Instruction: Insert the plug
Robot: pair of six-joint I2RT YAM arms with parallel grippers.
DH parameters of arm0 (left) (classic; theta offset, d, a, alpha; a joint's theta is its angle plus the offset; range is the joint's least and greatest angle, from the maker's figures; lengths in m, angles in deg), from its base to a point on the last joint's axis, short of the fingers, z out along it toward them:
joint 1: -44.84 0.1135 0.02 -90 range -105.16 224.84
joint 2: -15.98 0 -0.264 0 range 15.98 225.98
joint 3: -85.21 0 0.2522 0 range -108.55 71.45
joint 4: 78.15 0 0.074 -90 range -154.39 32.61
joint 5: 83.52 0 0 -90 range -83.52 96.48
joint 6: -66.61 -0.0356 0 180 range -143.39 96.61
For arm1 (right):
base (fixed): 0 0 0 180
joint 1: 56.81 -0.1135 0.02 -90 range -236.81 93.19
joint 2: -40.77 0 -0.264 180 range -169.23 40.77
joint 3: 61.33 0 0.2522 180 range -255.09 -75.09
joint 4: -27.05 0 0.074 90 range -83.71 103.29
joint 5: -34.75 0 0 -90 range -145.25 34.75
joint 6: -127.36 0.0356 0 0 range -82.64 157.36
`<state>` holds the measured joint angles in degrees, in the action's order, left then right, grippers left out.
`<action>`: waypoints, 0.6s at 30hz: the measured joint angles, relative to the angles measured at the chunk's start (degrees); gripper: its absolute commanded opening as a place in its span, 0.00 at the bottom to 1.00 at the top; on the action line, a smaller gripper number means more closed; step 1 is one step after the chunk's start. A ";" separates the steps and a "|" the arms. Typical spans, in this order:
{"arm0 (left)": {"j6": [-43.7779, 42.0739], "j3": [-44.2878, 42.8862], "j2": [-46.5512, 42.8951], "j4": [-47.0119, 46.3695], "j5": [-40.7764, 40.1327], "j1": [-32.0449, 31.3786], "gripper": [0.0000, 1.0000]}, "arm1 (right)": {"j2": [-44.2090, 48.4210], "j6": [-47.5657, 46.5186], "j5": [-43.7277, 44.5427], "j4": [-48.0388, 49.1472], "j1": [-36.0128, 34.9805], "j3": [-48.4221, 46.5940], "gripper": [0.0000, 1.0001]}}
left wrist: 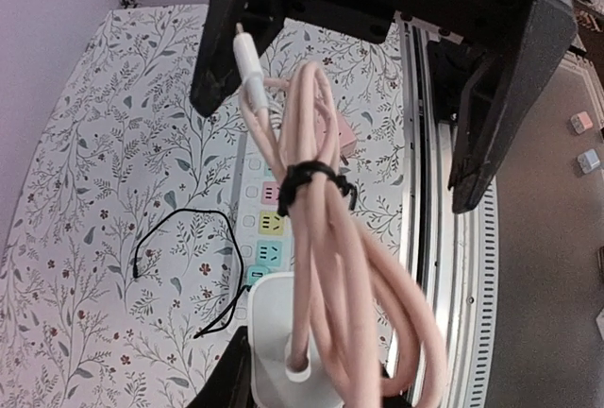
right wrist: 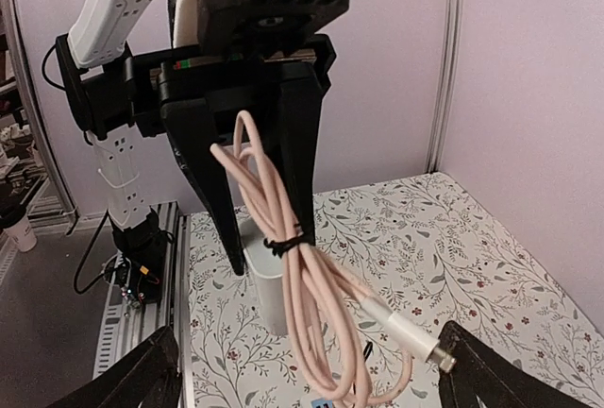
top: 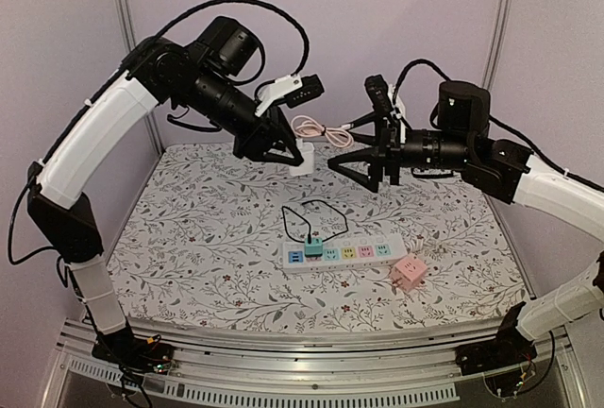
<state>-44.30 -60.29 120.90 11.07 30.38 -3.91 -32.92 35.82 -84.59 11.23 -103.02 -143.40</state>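
From overhead, the left gripper (top: 289,155) is raised over the far part of the floral mat (top: 189,238), clamped tight on the white charger plug (top: 302,159). That puts the plug in the air at about 12 o'clock from the power strip (top: 342,254), well apart from it. The pink cable (top: 316,129) trails off toward 2 o'clock, to the right gripper (top: 363,161). From this height I cannot tell how that hand sits on the cable.

The left wrist camera settles it. The plug (left wrist: 281,356) sits at 6 o'clock between that arm's own fingers. The cable (left wrist: 316,266), bundled by a black tie (left wrist: 307,183), rises between the other arm's two black fingers (left wrist: 225,59), which stand wide and touch nothing.

The right wrist view agrees: its own fingers (right wrist: 132,380) are spread to the bottom corners. The coil (right wrist: 307,295) hangs free between them, with a pale connector (right wrist: 415,337) at 5 o'clock.

Only the overhead view shows the whole strip. A teal adapter (top: 313,246) is seated near its left end with a black cord (top: 311,214) looping away. A pink cube adapter (top: 410,273) lies at 4 o'clock, just beside the strip's right end.
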 measured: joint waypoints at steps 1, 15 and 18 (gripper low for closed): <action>-0.42 -0.13 0.13 0.28 0.35 -0.31 0.00 | -1.09 -0.22 -0.59 -0.57 0.00 -1.40 0.88; -1.01 -1.51 0.92 0.92 1.44 -1.77 0.00 | -11.67 -1.70 -13.46 -3.08 0.00 -7.28 0.46; -1.01 -1.51 0.98 0.96 1.42 -1.77 0.00 | -11.74 -1.53 -14.53 -3.02 0.00 -7.28 0.45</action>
<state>-45.30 -61.80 121.89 12.03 31.80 -5.68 -44.65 34.29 -99.13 8.21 -103.02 -150.68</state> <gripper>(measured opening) 0.260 0.457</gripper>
